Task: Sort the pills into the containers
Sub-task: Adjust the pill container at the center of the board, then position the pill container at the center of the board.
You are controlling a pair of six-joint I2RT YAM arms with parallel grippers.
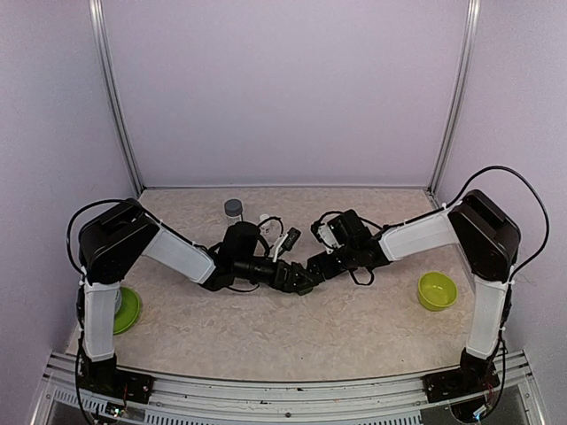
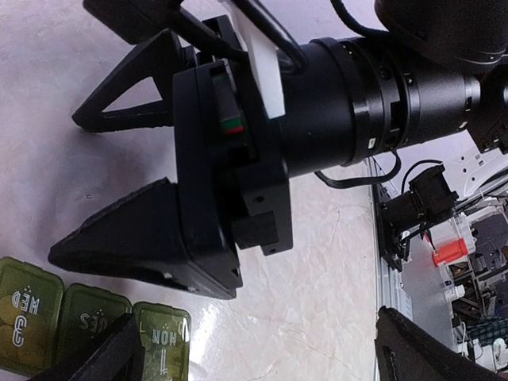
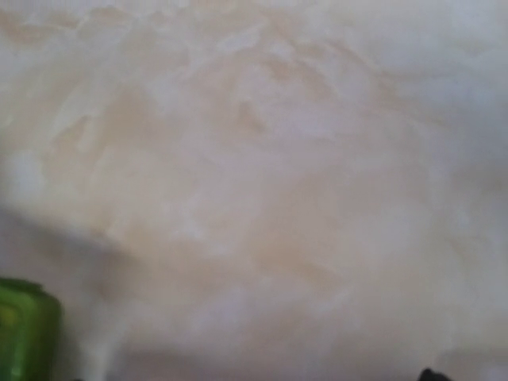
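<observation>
Left wrist: left tool [image 2: 254,325], right tool [image 2: 63,186] both wide apart, empty, beside pill box [image 2: 79,325] edge.

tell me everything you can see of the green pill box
The pill box is a strip of joined square compartments in see-through olive-green plastic, lying flat on the pale table. Three compartments show, lids shut, printed with day names and numbers from MON 1 to WED 3; the rest is out of frame. One finger of the left end effector hides a corner; whether it touches is unclear.
</observation>
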